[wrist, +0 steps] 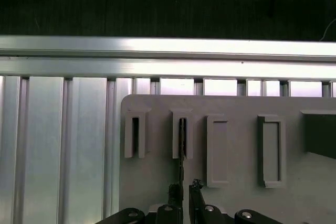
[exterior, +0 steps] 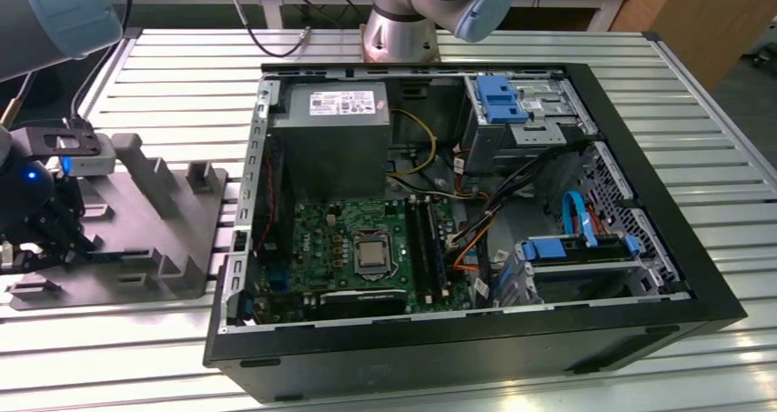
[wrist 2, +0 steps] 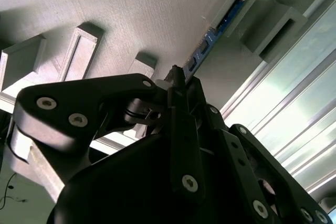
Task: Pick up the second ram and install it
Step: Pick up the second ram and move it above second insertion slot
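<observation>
The second ram [wrist: 181, 153] is a thin dark stick seen edge-on, standing in a slot of the grey plastic fixture [wrist: 236, 109]. In the second wrist view its blue-green edge [wrist 2: 212, 32] runs from the fixture slot down to my gripper [wrist 2: 177, 76]. My gripper [wrist: 185, 188] is nearly shut around the second ram at its near end, one black finger on each side. In the exterior view the gripper [exterior: 36, 235] is low over the fixture [exterior: 152, 226] at the exterior view's left. The motherboard's black slots [exterior: 428, 239] lie inside the open computer case.
The open black computer case [exterior: 631, 248] fills the middle of the slatted metal table [exterior: 704, 75], with a power supply [exterior: 330, 135] and blue drive bays [exterior: 500, 98]. Upright grey posts [exterior: 136, 162] rise from the fixture beside the gripper. The arm's base [exterior: 401, 30] stands behind the case.
</observation>
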### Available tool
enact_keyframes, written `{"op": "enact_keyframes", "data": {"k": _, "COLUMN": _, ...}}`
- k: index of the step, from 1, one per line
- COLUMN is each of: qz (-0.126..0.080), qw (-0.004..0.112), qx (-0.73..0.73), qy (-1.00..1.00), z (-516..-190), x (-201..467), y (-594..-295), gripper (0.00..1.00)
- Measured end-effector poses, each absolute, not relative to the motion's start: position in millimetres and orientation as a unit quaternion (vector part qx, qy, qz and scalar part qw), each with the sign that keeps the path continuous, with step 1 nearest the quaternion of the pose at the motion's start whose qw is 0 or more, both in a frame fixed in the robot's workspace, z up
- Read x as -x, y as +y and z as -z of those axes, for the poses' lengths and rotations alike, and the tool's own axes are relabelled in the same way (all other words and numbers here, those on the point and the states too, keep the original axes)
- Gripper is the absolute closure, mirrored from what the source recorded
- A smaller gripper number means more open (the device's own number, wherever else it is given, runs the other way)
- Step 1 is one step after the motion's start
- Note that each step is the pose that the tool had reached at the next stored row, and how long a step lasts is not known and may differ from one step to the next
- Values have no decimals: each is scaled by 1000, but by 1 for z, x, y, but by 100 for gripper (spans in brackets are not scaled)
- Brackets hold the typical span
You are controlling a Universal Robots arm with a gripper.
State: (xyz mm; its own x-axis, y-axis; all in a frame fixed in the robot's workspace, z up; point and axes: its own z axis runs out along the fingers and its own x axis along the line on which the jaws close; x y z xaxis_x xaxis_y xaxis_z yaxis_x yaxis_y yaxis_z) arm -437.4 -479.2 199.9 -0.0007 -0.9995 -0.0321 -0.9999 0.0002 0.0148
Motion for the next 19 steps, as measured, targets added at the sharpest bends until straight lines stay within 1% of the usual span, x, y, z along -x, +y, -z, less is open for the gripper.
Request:
{"op": "enact_keyframes", "data": {"k": 12, "qz": -17, "qw": 6, "qx": 707, "qy": 707, "z": -200, "x": 437, "y": -480, "gripper": 78}}
{"op": "enact_keyframes", "data": {"k": 14, "qz": -17, "qw": 6, "qx": 707, "qy": 707, "z": -200, "x": 437, "y": -480, "gripper": 80}}
{"op": "enact_keyframes", "data": {"k": 15, "qz": -17, "qw": 6, "qx": 707, "qy": 707, "z": -200, "x": 437, "y": -480, "gripper": 87}}
{"op": "enact_keyframes", "data": {"k": 19, "qz": -17, "qw": 6, "qx": 707, "qy": 707, "z": -200, "x": 437, "y": -480, "gripper": 87}}
